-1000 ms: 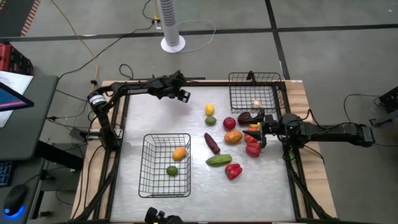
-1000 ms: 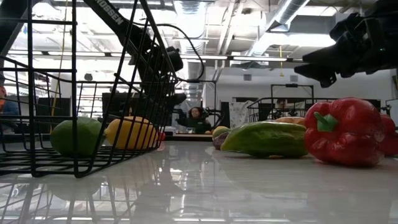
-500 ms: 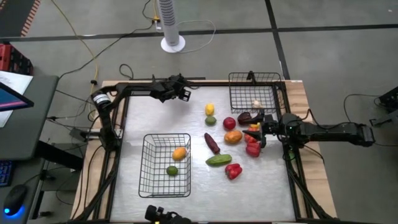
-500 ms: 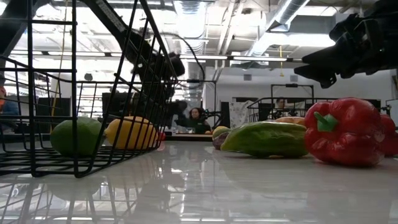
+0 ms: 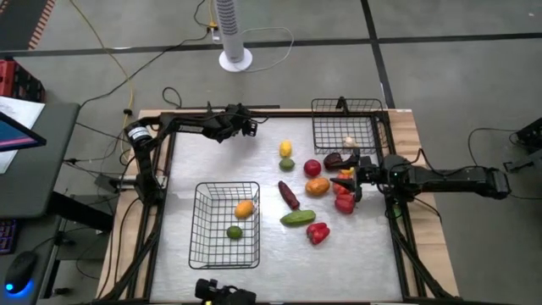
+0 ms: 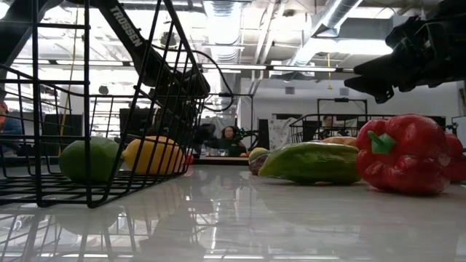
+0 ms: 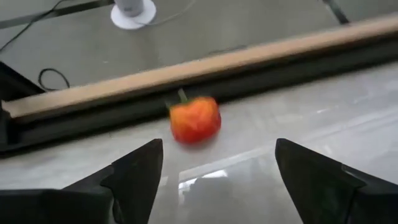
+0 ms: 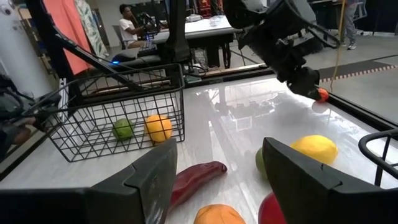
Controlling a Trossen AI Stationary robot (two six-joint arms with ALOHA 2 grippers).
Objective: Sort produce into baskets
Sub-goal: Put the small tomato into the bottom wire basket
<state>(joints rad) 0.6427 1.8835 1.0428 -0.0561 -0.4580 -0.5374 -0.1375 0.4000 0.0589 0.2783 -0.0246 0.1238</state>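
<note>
My left gripper is open and low over the table's far edge. A small red-orange fruit lies on the table just beyond its fingertips, untouched. My right gripper waits open at the right side, above the loose produce and touching none of it. The near-left basket holds an orange and a lime. The far-right basket holds a white garlic. Between the baskets lie a lemon, an eggplant, a cucumber and a red pepper.
A raised black rail and wooden border run along the far edge, right behind the small fruit. More red peppers and an orange fruit crowd under my right gripper. Bare tabletop lies near the front edge, right of the basket.
My left gripper has sunk toward the table at the far edge and tipped its fingers further down. My right gripper has kept still, and the produce and baskets lie as before.
</note>
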